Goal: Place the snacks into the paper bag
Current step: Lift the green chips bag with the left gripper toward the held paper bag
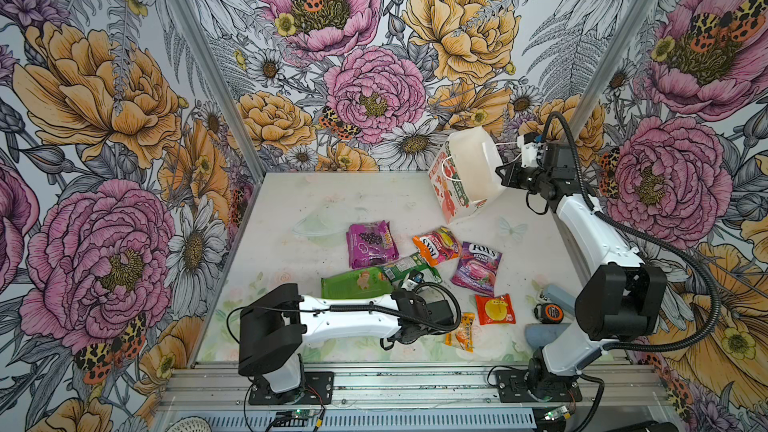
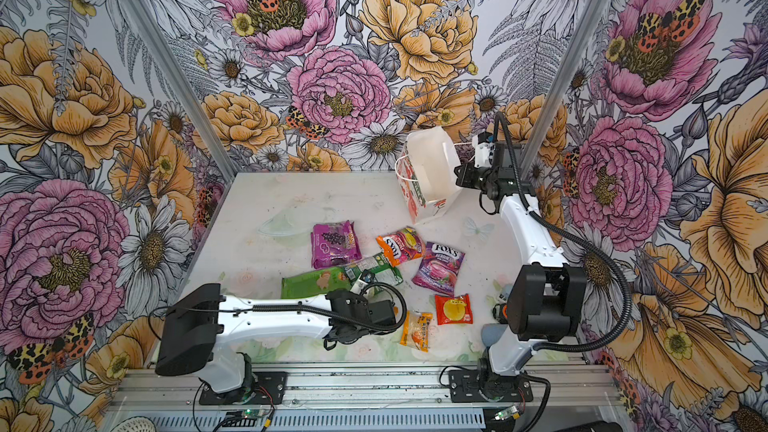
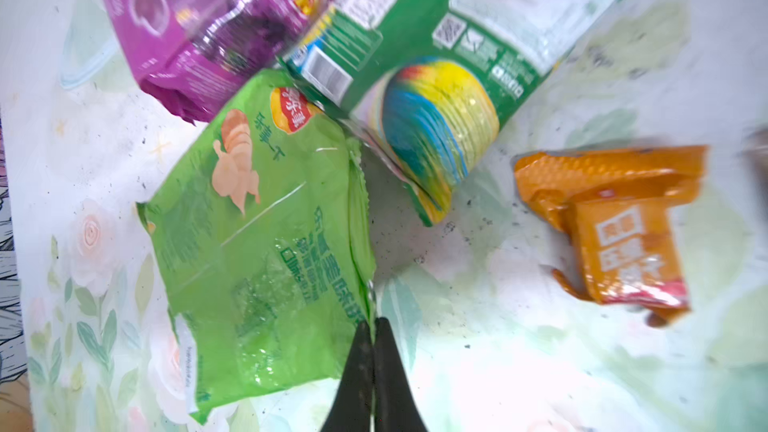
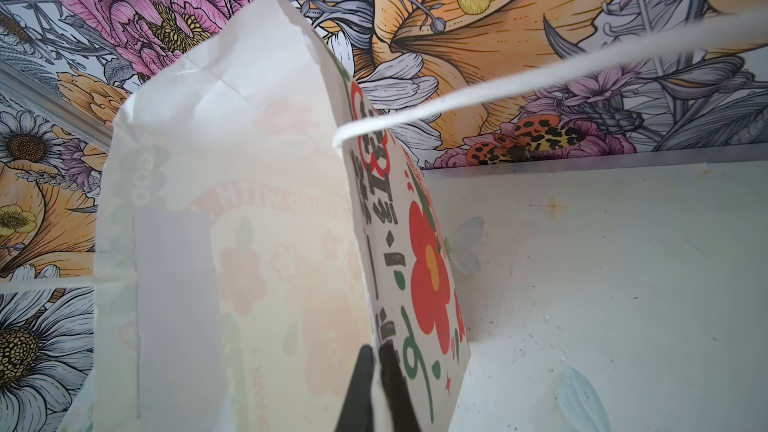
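My left gripper (image 3: 374, 324) is shut on the side edge of the large green snack bag (image 3: 266, 251), which I am lifting off the table (image 1: 332, 197). Around it lie a purple bag (image 1: 372, 243), a green-white bag (image 1: 411, 265), two Fox's bags (image 1: 436, 245) (image 1: 476, 268), a red sachet (image 1: 494, 309) and an orange sachet (image 1: 461, 332). The white paper bag (image 1: 465, 176) stands tilted at the back right, mouth open. My right gripper (image 4: 376, 349) is shut on the paper bag's rim (image 1: 503, 174).
An orange-black tape measure (image 1: 548, 311) and two grey-blue cases (image 1: 559, 295) (image 1: 540, 334) lie at the front right beside my right arm's elbow (image 1: 619, 305). The bag's cord handle (image 4: 498, 85) runs past my right wrist. Flowered walls close in three sides.
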`<state>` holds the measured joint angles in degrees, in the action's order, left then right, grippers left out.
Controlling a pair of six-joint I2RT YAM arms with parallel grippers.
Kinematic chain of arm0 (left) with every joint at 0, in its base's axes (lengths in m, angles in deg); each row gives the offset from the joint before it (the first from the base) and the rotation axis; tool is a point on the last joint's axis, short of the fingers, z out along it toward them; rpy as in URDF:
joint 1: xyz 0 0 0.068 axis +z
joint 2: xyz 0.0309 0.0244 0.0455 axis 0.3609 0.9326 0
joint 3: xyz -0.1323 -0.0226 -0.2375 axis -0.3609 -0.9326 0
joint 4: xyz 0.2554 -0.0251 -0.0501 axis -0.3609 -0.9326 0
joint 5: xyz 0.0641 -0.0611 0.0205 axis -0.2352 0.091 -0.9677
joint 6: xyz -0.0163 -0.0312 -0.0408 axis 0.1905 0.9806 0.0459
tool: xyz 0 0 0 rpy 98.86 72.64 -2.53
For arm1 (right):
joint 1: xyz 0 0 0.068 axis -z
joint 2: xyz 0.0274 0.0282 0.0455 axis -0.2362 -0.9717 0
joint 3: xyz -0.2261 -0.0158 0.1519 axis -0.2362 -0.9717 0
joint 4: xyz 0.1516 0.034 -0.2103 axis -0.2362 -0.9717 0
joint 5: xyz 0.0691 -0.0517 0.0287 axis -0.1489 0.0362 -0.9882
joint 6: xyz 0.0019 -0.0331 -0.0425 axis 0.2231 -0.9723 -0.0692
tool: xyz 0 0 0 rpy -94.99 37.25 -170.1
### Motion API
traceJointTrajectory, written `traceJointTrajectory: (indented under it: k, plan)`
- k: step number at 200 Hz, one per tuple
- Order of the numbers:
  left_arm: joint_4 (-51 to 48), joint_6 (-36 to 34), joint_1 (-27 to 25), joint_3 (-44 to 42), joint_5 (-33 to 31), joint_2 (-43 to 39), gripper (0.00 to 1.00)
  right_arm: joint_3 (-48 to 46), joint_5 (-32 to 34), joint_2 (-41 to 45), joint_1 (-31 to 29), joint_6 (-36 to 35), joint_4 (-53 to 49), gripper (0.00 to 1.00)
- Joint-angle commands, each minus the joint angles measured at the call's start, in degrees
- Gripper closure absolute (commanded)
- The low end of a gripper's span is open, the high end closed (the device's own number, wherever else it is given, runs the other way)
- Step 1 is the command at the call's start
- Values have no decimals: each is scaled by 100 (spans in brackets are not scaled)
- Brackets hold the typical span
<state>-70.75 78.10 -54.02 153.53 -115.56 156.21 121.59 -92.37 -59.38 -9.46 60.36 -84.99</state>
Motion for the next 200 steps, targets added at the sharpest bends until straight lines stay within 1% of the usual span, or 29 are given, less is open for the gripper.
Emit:
traceJointTrajectory:
  k: [1, 32, 57, 82, 104, 123, 130, 151, 177, 200]
  plan:
    - [117, -26, 109, 175, -513, -718, 100, -1, -110, 124, 14, 108, 70, 100]
    - [170, -169, 434, 427, -592, -1658, 100, 3, 51, 107, -36, 343, 59, 100]
    - [536, -604, 661, 633, -532, -2273, 100, 2, 160, 118, -72, 717, 19, 100]
    - [1190, -1289, 1093, 698, 16, -2783, 100, 60, 154, 117, -117, 983, -91, 100]
    - [1577, -1671, 1587, 927, 570, -3008, 100, 82, 175, 115, -149, 1057, -141, 100]
    - [1784, -2058, 1977, 1386, 1327, -2906, 100, 98, 118, 86, -159, 1100, -150, 100]
    - [1779, -2229, 2040, 1643, 1480, -2793, 100, 109, 128, 85, -174, 1112, -150, 100]
    - [1769, -2705, 2051, 2458, 1566, -2379, 100, 109, 171, 88, -242, 1125, -166, 100]
    - [1769, -2972, 2050, 3535, 1525, -1822, 100, 117, 163, 84, -352, 1270, -159, 100]
    - [1737, -3189, 2035, 4600, 1903, -1277, 100, 147, 273, 69, -500, 1465, -159, 100]
